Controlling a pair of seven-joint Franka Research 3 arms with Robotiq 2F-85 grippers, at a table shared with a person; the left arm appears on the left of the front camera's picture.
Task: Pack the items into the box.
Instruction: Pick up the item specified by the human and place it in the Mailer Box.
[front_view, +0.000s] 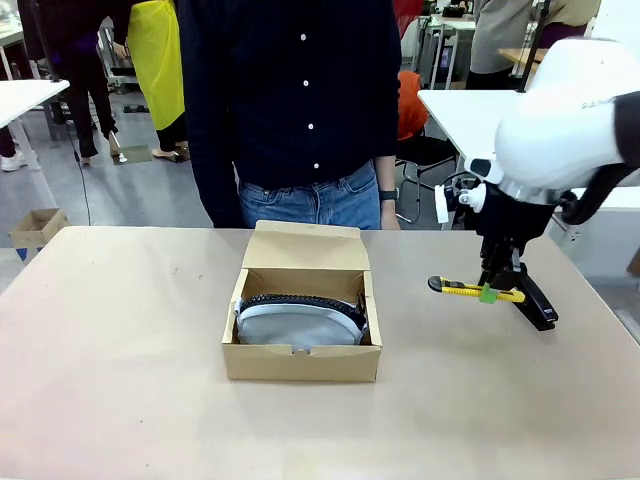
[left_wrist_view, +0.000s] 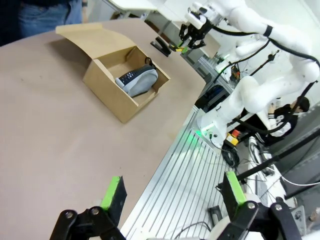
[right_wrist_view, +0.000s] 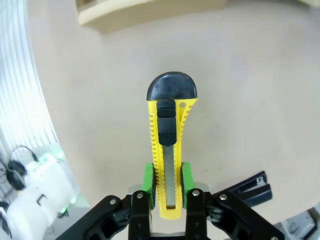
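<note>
While the right gripper (front_view: 487, 293) clamps the utility knife (front_view: 468, 290) across its body, the knife hangs level above the table (front_view: 120, 380), well to the robot's right of the box (front_view: 300, 362). Its long axis points at the box, black end cap leading. The pouch (front_view: 298, 322) already lies inside the box, lid flap open. Left gripper (left_wrist_view: 172, 191): jaws wide, empty, farther from the box. Judgement: the right arm is nearer; carry toward the box, lower beside the pouch.

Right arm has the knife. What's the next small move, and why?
Probably carry the right gripper leftward until the utility knife hangs over the box: it grips the knife well right of the box, and the pouch already lies inside.
</note>
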